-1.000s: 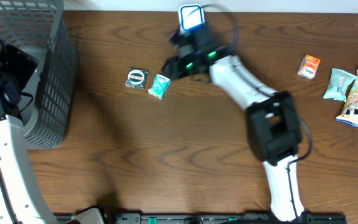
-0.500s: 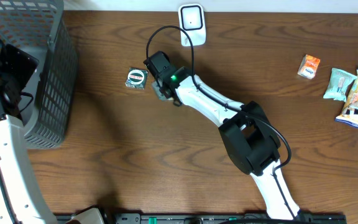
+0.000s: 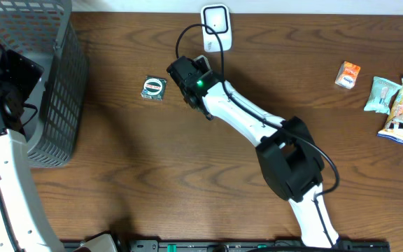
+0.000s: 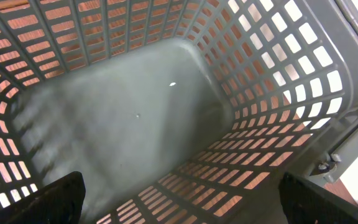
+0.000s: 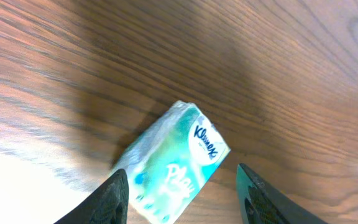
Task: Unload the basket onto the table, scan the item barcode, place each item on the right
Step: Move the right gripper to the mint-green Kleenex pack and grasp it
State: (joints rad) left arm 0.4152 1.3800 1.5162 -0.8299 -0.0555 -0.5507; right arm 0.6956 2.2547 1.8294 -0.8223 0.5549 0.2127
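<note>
Holding the tissue pack point(image 5: 169, 168) askew between half-closed jaws, our right gripper point(image 5: 182, 190) hangs at 7 o'clock of the scanner point(image 3: 215, 18), which sits at the 12 o'clock edge of the table point(image 3: 117, 175). We judge the hold slight: the soft pack could twist or slip out. We see no barcode on the face showing, so it may pass unread. Our left gripper point(image 4: 182, 202) gapes wide, empty, over the basket point(image 4: 135, 112).

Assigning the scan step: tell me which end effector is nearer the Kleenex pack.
Right. The right end effector straddles the Kleenex pack; the left end effector hangs over the basket, well away.
</note>
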